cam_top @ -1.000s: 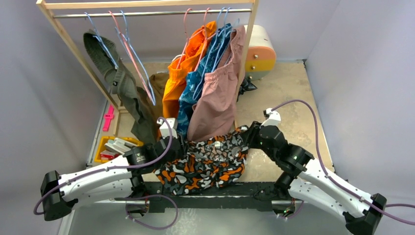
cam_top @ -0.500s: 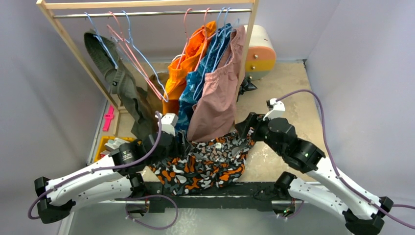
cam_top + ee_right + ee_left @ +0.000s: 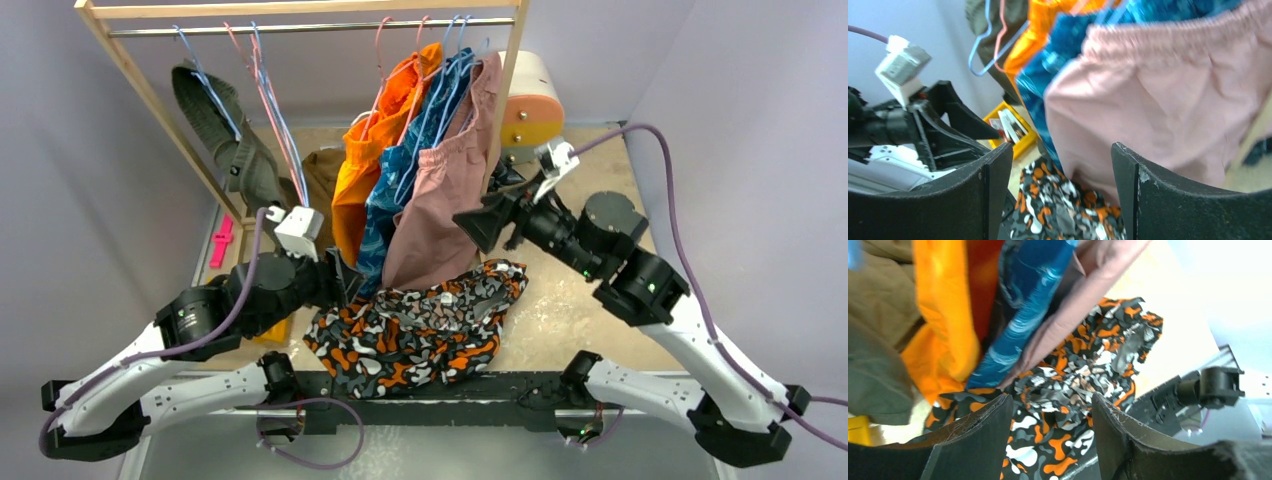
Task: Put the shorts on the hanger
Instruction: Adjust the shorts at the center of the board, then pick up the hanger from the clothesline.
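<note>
**Camouflage shorts on the desk in front of the rack, both tools empty**

The left tool (image 3: 1050, 402) is raised in front of the rack (image 3: 300, 7), below its left half. Its fingers stand apart with nothing between them, and it points toward the clothes on the rail. On the left part of the rack's rail a bare light-blue hanger (image 3: 282, 135) hangs close beside a pink one, just right of an olive garment (image 3: 245, 165). The shorts (image 3: 420, 325) lie crumpled on the desk (image 3: 600, 170) in front of the rack, under the lower hems of the hanging clothes and free of both tools. On the rack's right half hang orange shorts (image 3: 365, 160), a blue patterned garment (image 3: 400, 170) and pink shorts (image 3: 440, 190). The right tool (image 3: 1060, 150) is held up beside the rack's right post, fingers apart and empty, facing the pink shorts.
</note>
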Robot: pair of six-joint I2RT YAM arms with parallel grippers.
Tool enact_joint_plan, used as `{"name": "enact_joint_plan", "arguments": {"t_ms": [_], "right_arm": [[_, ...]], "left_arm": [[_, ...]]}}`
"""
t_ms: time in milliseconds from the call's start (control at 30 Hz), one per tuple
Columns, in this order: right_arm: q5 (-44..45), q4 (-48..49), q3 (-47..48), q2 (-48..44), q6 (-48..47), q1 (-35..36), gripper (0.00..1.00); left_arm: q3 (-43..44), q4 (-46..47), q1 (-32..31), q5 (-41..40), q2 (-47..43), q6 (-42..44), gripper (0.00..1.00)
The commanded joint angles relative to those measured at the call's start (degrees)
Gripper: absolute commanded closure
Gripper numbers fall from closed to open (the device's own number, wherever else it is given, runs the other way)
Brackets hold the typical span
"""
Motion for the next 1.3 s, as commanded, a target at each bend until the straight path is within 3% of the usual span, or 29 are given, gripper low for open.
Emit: {"name": "enact_joint_plan", "arguments": {"t_ms": [0, 167, 367, 567, 967, 1267], "right_arm": [[-8.96, 9.17, 6.77, 6.89, -5.53, 0.06, 0.26], [-11.48, 13.38, 11.24, 13.81, -6.37, 0.06, 0.27], [-13.02, 16.24, 12.19, 17.12, -6.31, 0.06, 0.27], [-11.99, 14.91, 10.96, 15.84, -6.43, 0.06, 0.27], [-9.43, 12.31, 7.46, 11.38, -7.4, 0.06, 0.26], [-6.65, 10.63, 5.92, 9.11, -7.31, 0.06, 0.26]], "left_arm": [[3.25, -3.71, 0.19, -10.88, -0.63, 1.12, 0.43], [12.12, -1.84, 0.17, -17.04, 0.2, 5.96, 0.42], [34.27, -6.44, 0.17, -25.58, 14.03, 11.93, 0.43], [47.68, -5.44, 0.17, -34.08, 21.48, 12.46, 0.43], [50.4, -1.73, 0.17, -38.98, 24.86, 12.48, 0.43], [57.31, -6.17, 0.17, -51.04, 30.67, 6.33, 0.45]]}}
